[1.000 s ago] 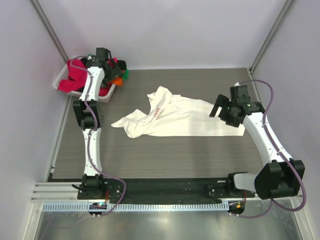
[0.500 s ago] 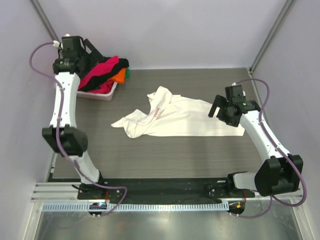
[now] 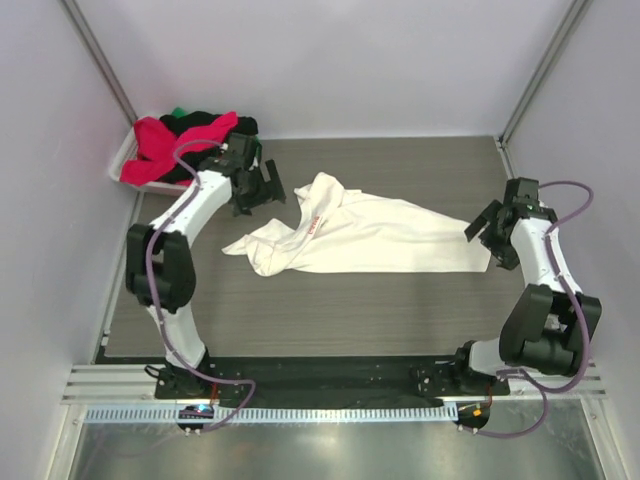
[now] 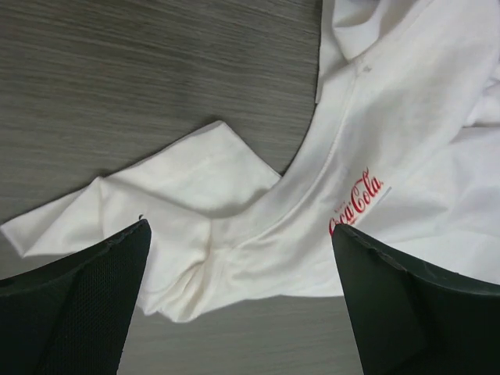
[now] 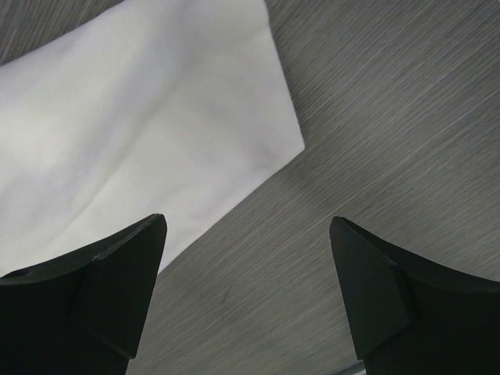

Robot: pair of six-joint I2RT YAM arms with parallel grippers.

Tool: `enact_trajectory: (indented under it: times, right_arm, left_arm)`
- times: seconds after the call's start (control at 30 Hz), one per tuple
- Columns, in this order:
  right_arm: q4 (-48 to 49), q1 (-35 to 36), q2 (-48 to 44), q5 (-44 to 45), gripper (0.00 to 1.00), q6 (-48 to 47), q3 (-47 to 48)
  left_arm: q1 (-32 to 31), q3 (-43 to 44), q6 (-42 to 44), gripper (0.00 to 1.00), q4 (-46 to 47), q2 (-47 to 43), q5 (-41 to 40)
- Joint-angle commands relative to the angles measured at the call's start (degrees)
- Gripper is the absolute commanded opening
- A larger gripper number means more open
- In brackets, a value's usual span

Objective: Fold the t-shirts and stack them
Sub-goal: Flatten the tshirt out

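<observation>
A white t-shirt [image 3: 370, 235] with red Coca-Cola lettering [image 4: 358, 201] lies crumpled on the grey table, a sleeve [image 4: 180, 176] spread to its left. More t-shirts, magenta [image 3: 160, 145], black and green, are heaped in a white bin [image 3: 125, 150] at the back left. My left gripper [image 3: 262, 190] is open and empty above the shirt's left part. My right gripper [image 3: 490, 228] is open and empty over the shirt's right hem corner [image 5: 277, 141].
Grey walls close in the table [image 3: 300, 310] on the left, back and right. The arm bases and a black rail [image 3: 320, 380] run along the near edge.
My left arm has swung from the bin at the back left down to the shirt's left part. My right gripper has moved right, to the shirt's right end.
</observation>
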Motion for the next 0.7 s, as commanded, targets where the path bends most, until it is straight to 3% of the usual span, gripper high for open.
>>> enact_trajectory:
  times: [0.0,0.37,0.53,0.63,0.67]
  right_arm:
    - [4.1,-3.8,2.7,-0.4,0.92,1.8,-0.2]
    - [11.9,-4.7,16.1,-1.1,0.76,2.4,0.3]
    - [14.6,-4.6,19.2,-3.9,0.56,1.7,0.4]
    - [16.1,-4.6,20.2,-6.4,0.38,1.1,0.8]
    - [16.3,-4.6,20.6,-6.6,0.30,1.0,0.9]
  left_arm:
    - [-0.9,3.2,1.5,1.00,6.6,5.5,4.3]
    - [-3.1,15.5,-1.2,1.00,11.9,24.4,9.4]
    - [-5.2,18.0,-3.1,0.98,14.3,30.3,10.9]
    - [-6.1,19.0,-4.4,0.77,15.6,32.0,11.7]
    - [-6.3,19.4,-4.7,0.57,15.7,32.7,12.5]
